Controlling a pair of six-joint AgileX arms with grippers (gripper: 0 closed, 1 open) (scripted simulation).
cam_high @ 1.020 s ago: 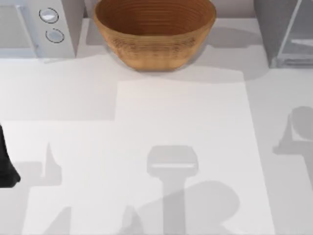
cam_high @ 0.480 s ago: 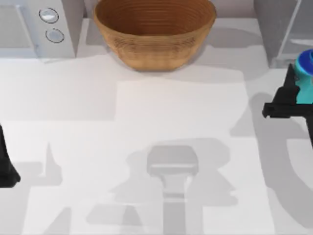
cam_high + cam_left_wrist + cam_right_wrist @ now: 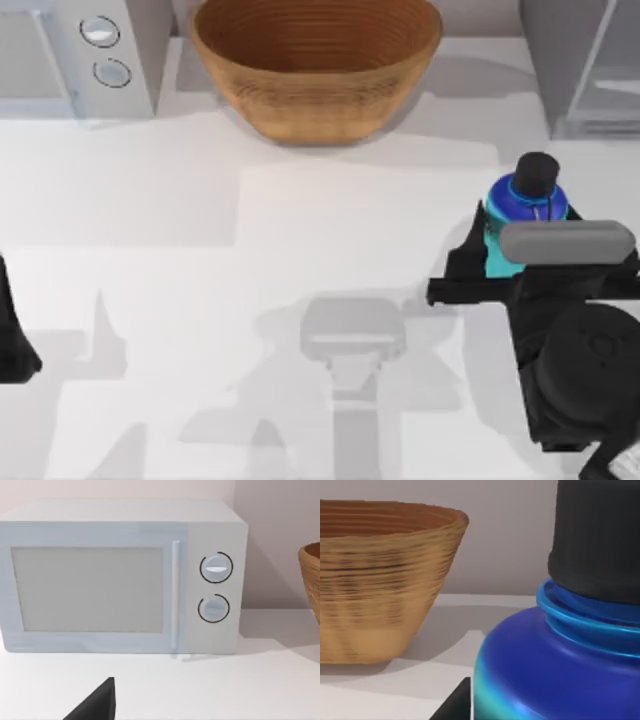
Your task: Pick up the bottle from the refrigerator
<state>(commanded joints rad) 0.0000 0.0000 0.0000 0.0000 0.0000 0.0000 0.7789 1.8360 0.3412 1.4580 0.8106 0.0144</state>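
One arm at work — the right gripper (image 3: 505, 262) is clenched on the bottle (image 3: 527, 205) over the table's (image 3: 300, 250) right side, in front of the refrigerator (image 3: 575, 60) and clear of it.

Seen from above, the bottle stands upright between the black fingers, its round black cap (image 3: 536, 172) uppermost and its cyan lower body partly hidden by the wrist. The right wrist view has the blue bottle (image 3: 555, 670) close up, the woven basket (image 3: 380, 580) beyond it at the table's back. The left gripper (image 3: 15, 340) sits parked at the table's left edge — whether it is open or closed cannot be told — facing the microwave (image 3: 120, 575) with two round knobs.
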